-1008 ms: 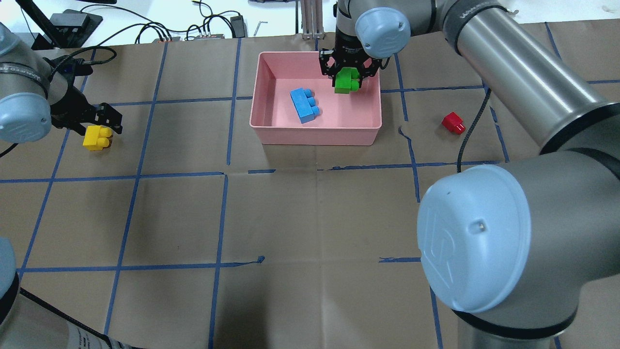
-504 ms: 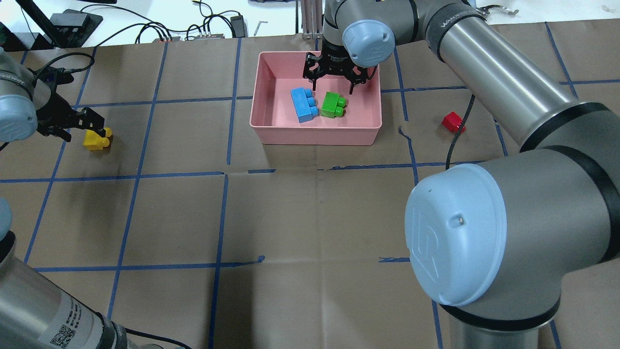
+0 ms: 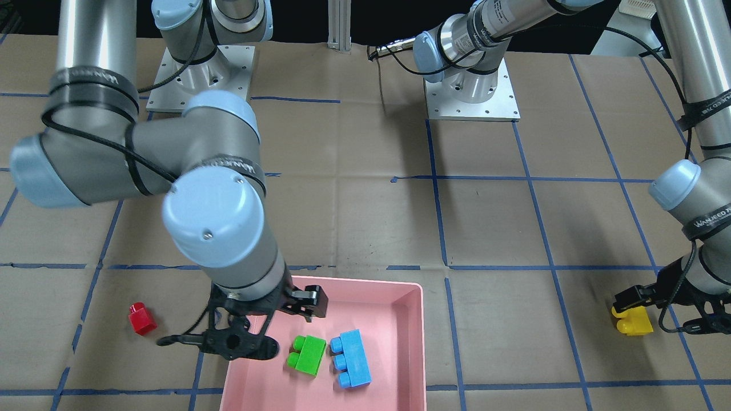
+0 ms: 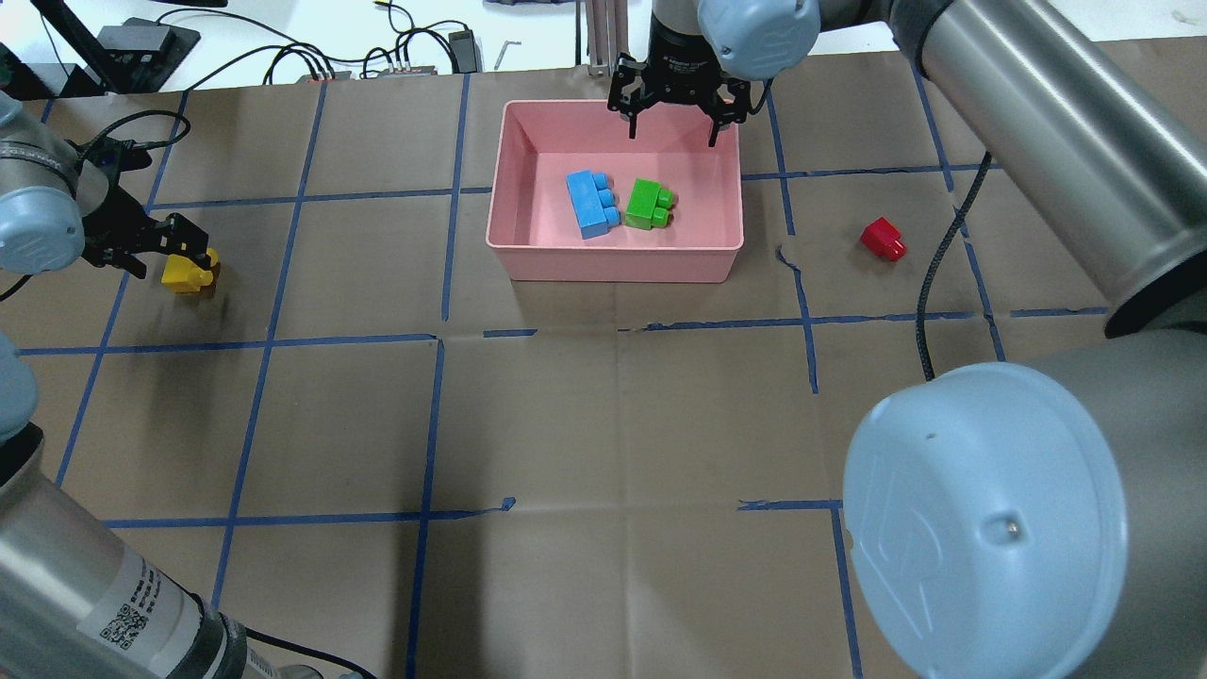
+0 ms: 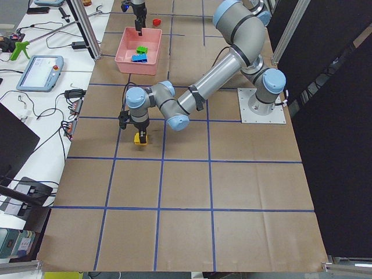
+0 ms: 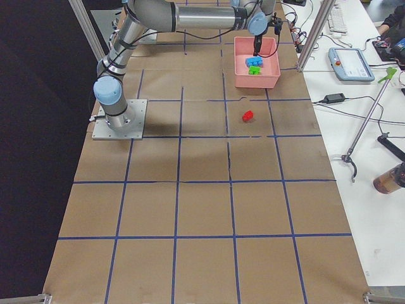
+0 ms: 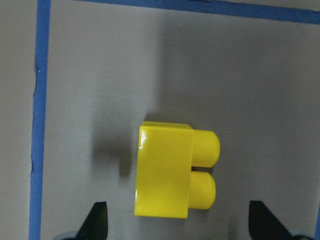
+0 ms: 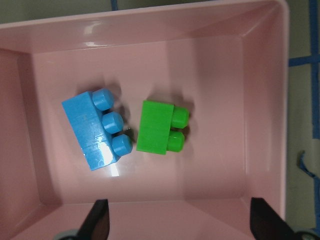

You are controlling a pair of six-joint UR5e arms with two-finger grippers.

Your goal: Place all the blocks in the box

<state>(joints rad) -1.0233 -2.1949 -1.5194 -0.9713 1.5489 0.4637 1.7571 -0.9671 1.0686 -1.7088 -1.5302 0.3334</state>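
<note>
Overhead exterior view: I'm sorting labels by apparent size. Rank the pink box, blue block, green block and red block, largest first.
1. pink box
2. blue block
3. green block
4. red block, which looks only slightly smaller than the green one, so this is a close call.

Taped brown table, pink box, yellow block, red block

Tabletop: I see brown paper, gridded with blue tape.
Cables: black, bunched past its far edge.
Pendant: lying on the side bench.
</note>
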